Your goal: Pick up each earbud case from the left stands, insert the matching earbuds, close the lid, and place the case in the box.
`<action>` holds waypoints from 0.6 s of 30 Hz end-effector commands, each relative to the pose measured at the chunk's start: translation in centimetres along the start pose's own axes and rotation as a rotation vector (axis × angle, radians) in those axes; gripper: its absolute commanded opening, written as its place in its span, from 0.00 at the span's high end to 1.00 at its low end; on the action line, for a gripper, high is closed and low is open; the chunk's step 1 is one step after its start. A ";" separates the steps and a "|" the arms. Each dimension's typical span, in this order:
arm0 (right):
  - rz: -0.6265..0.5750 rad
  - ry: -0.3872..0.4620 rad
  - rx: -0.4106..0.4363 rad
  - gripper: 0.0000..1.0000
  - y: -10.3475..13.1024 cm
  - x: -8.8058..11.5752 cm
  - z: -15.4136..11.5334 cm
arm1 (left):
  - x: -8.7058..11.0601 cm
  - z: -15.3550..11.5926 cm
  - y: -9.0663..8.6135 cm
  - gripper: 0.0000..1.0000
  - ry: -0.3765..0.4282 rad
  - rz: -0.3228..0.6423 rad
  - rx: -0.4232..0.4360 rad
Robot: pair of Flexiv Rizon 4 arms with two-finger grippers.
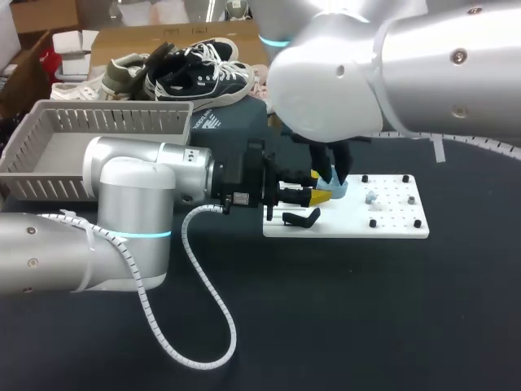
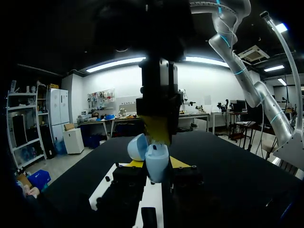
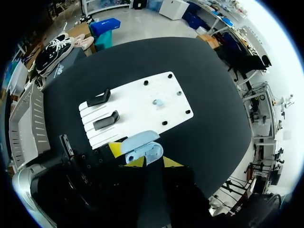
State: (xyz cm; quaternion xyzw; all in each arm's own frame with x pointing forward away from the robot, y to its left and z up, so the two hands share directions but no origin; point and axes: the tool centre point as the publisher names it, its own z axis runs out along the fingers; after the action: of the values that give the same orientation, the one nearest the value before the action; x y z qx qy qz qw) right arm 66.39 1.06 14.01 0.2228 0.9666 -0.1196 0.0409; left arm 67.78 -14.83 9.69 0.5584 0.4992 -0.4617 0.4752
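A light blue earbud case point(image 2: 157, 164) with its lid point(image 2: 137, 147) swung open is held just above the white stand board point(image 1: 391, 221). My left gripper point(image 2: 156, 164) is shut on the case from both sides. My right gripper point(image 3: 153, 162) comes down from above and sits right over the open case point(image 3: 142, 147). Whatever it may hold is hidden. A small pale earbud point(image 3: 157, 102) lies on the board among black pegs. In the head view the two grippers meet at the case point(image 1: 335, 189), near the board's left end.
Two black stands point(image 3: 99, 98) point(image 3: 105, 120) sit on the board's left part. A grey slatted box point(image 1: 49, 151) stands at the far left of the table. Shoes point(image 1: 199, 77) lie behind it. My right arm's large body point(image 1: 383, 73) hangs over the board.
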 end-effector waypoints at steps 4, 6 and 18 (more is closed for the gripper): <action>0.000 -0.002 -0.023 0.61 0.3 0.1 -1.0 | 0.0 0.0 -0.1 1.00 -0.002 0.001 -0.004; 0.003 -0.002 -0.042 0.57 0.1 0.3 -1.6 | 0.0 0.0 -0.1 1.00 -0.002 0.001 -0.004; 0.072 0.029 -0.220 0.51 -3.9 0.1 -3.2 | 0.0 0.0 -0.1 1.00 -0.002 0.001 -0.004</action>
State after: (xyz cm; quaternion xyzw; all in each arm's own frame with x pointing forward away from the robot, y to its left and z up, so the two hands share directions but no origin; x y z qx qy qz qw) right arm 66.04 0.50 17.92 0.2542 0.9644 -0.0638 0.0359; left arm 67.78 -14.83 9.69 0.5584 0.4992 -0.4616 0.4752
